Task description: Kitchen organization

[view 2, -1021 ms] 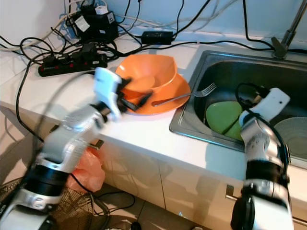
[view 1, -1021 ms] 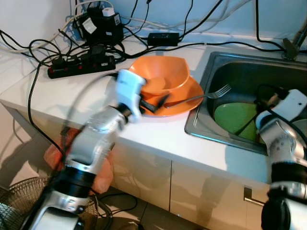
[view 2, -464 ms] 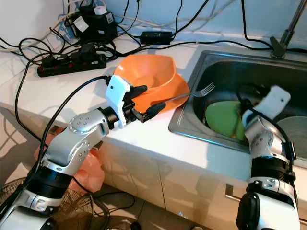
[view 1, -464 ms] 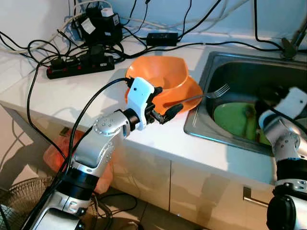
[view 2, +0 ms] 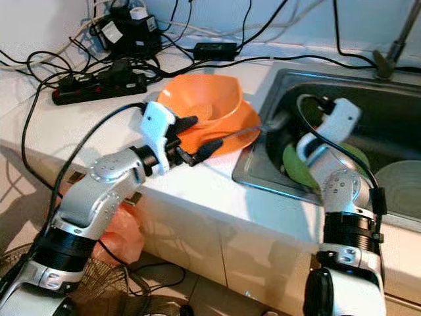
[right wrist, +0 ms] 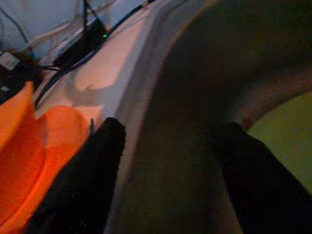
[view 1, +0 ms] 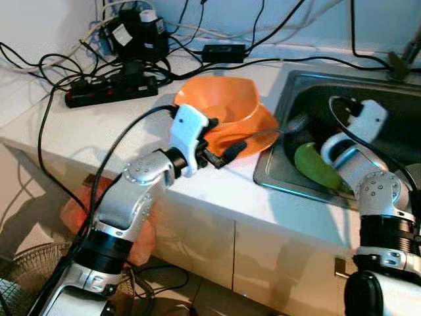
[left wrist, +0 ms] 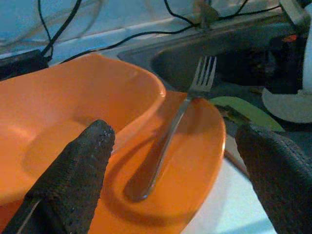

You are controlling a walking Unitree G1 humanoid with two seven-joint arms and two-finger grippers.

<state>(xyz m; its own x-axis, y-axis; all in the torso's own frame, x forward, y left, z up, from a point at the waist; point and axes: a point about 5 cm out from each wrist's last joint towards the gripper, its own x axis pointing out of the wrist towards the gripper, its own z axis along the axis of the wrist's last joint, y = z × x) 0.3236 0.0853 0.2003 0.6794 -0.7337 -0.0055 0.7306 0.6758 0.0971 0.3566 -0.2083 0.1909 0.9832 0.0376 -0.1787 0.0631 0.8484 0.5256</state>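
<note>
Beside orange plate (view 1: 263, 128): left hand (view 1: 222, 146) spread wide, fork (left wrist: 165, 141) between fingers.

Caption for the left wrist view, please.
Open left gripper faces an orange plate holding an orange bowl and a fork pointing toward the sink.

The head's two eyes look forward and down over the counter (view 1: 79, 125) and sink (view 1: 276, 174). Each wrist camera peers closely along its own fingers; both catch the orange plate (left wrist: 195, 161) shared with the head views.
</note>
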